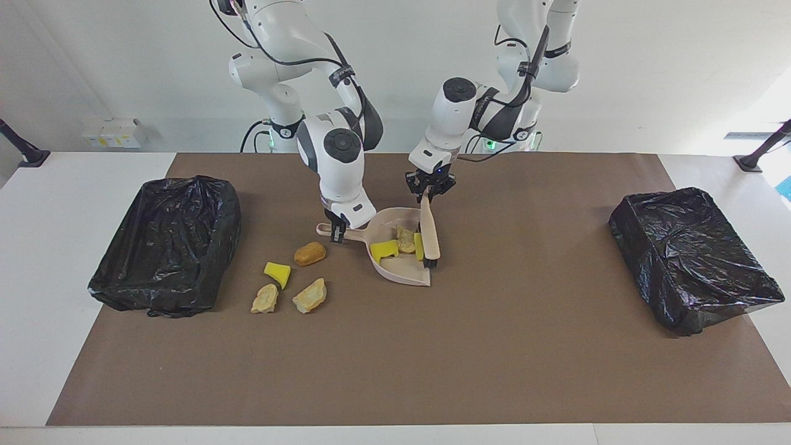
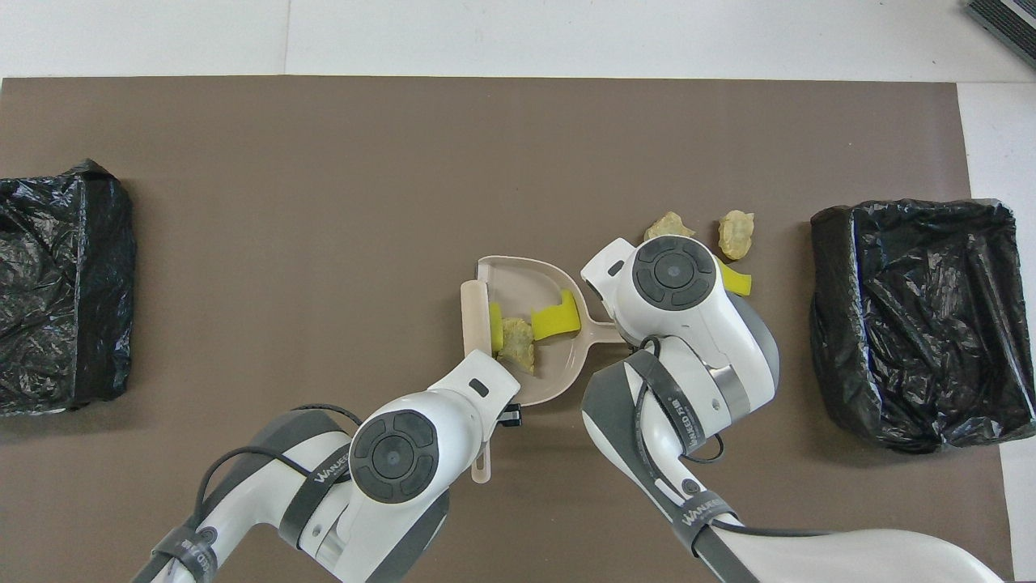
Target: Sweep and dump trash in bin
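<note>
My right gripper (image 1: 337,233) is shut on the handle of the beige dustpan (image 1: 405,269), which lies flat on the brown mat. My left gripper (image 1: 429,193) is shut on the handle of a beige brush (image 1: 430,235), whose head rests in the pan. Two yellow sponge wedges (image 1: 384,249) and a tan chunk (image 1: 406,239) lie in the pan. On the mat toward the right arm's end lie an orange-brown bun (image 1: 309,253), a yellow wedge (image 1: 277,274) and two tan chunks (image 1: 265,299) (image 1: 310,296). In the overhead view my right arm hides the bun.
A bin lined with a black bag (image 1: 167,244) stands at the right arm's end of the table, close to the loose trash. A second black-lined bin (image 1: 692,259) stands at the left arm's end. The brown mat (image 1: 395,358) covers the table's middle.
</note>
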Motion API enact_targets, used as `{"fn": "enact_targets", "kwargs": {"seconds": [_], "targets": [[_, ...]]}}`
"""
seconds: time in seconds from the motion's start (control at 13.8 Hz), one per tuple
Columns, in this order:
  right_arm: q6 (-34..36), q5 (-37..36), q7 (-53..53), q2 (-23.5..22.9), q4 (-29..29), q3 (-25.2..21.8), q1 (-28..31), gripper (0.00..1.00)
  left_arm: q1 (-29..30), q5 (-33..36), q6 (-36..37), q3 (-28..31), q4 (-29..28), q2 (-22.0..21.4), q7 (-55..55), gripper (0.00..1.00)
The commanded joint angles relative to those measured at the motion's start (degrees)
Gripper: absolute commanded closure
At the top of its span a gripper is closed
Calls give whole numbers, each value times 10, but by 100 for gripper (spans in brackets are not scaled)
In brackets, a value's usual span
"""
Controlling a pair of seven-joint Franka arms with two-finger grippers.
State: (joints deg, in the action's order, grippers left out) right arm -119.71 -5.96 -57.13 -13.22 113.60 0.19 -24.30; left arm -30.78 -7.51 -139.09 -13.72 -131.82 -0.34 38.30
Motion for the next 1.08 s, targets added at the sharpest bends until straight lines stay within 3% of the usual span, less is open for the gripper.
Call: {"fn": "enact_targets", "kwargs": {"seconds": [0.0,0.29,0.58,1.01], "targets": [[-11,-10,6,14,21,3,5,100,-7,-6,13,0,13,5,-20,100],[-3,-8,4,11,5,3,12,100,-10,-7,6,-39,46,8,-18,100],[-2,0,4,14,3,3,22,100,11,-9,102,-33,123,2,-16,100],[-1,3,4,18,2,3,35,100,27,-9,113,-29,123,2,-2,100]]}}
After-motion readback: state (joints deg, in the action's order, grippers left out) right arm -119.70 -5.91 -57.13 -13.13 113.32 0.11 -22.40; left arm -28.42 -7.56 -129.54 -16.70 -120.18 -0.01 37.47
